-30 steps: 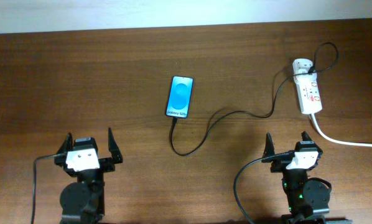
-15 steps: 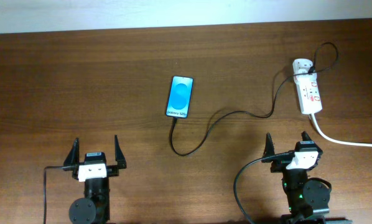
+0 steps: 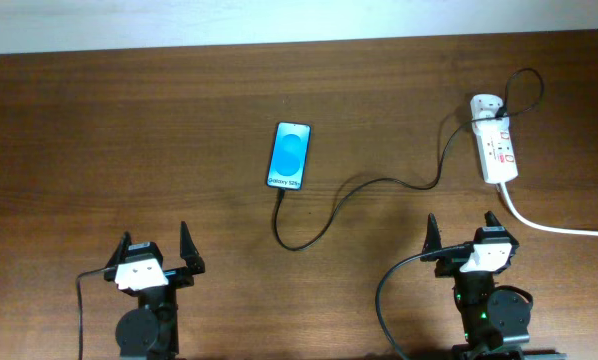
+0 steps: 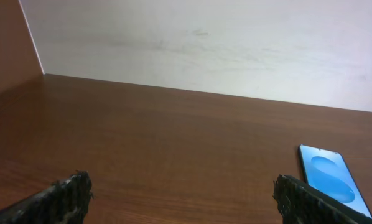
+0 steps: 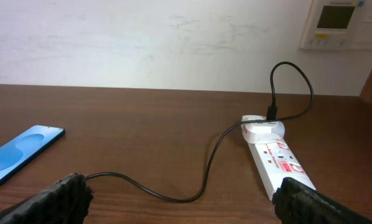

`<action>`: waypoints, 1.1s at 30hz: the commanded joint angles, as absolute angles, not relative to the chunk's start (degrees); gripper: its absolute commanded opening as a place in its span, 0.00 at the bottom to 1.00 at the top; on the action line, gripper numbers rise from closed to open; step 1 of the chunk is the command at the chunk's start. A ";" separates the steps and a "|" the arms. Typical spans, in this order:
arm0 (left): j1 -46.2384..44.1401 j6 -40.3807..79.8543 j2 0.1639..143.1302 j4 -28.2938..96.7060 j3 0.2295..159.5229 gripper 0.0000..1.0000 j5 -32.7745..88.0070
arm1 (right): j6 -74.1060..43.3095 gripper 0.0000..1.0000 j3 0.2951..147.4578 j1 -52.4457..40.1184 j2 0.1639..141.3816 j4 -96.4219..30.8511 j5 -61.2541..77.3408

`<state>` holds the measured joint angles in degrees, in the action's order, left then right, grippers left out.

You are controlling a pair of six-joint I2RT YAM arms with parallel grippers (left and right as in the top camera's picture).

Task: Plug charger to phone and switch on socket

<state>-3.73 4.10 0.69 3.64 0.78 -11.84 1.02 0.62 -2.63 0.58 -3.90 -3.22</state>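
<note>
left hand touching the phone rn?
Apart. The overhead view shows the left hand open and well short of the phone, with a wide stretch of tabletop between them.

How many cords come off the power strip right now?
2. The thin black charger runs left from the socket to the near end of the phone. The thick white cord leaves the socket's near end and runs off to the right.

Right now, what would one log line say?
left gripper open, empty | right gripper open, empty | charger reaches phone | socket untouched
</note>
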 commanded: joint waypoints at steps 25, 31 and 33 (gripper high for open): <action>-3.46 -0.03 0.30 4.19 0.58 0.99 -7.29 | 0.38 0.98 0.32 -2.94 0.19 -4.32 -3.92; -3.46 -0.03 0.30 4.19 0.58 0.99 -7.29 | 0.38 0.99 0.32 -2.98 0.19 -4.32 -3.90; -3.46 -0.03 0.30 4.19 0.58 0.99 -7.29 | 0.38 0.98 0.32 -2.98 0.19 -4.32 -3.92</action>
